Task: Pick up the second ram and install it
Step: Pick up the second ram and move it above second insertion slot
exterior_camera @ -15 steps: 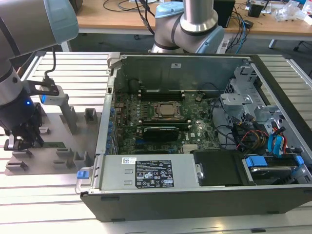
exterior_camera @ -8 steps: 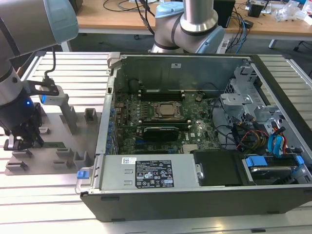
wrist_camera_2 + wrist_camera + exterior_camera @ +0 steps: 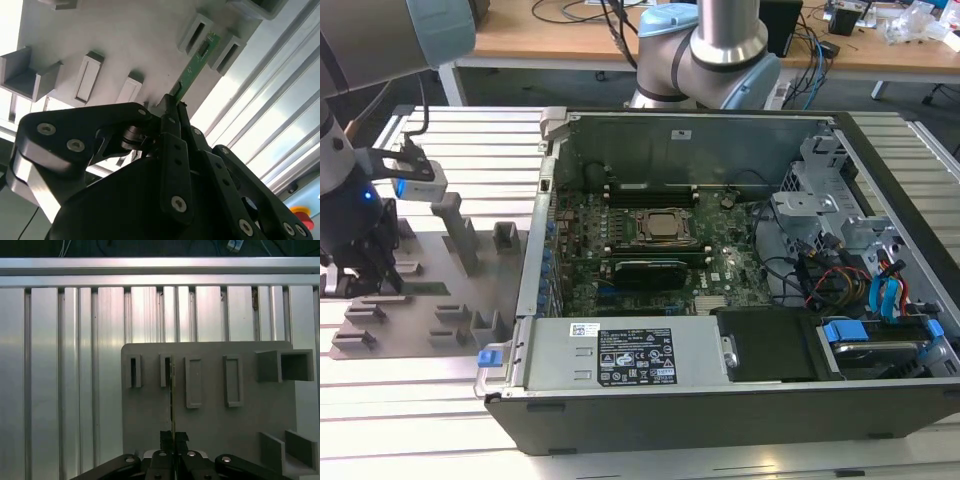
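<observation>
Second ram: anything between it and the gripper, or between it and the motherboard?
Nothing between: the gripper is shut on the edge of the second ram in both wrist views. In the exterior view, the case wall rises between the fixture plate, where the ram is, and the motherboard; the case is open on top.

Slim green second ram [image 3: 196, 69], gripped endwise

Thin green circuit-board stick [image 3: 196, 63], small dark specks along it. Black metal fingers [image 3: 171, 145], silver screw heads. Matt grey plastic fixture plate [image 3: 215, 425], one even tone. Silver ribbed aluminium table [image 3: 65, 365], striped by parallel grooves. Green motherboard [image 3: 720, 270] inside dark grey computer case [image 3: 620, 420]; bright blue latch [image 3: 490, 357].
</observation>
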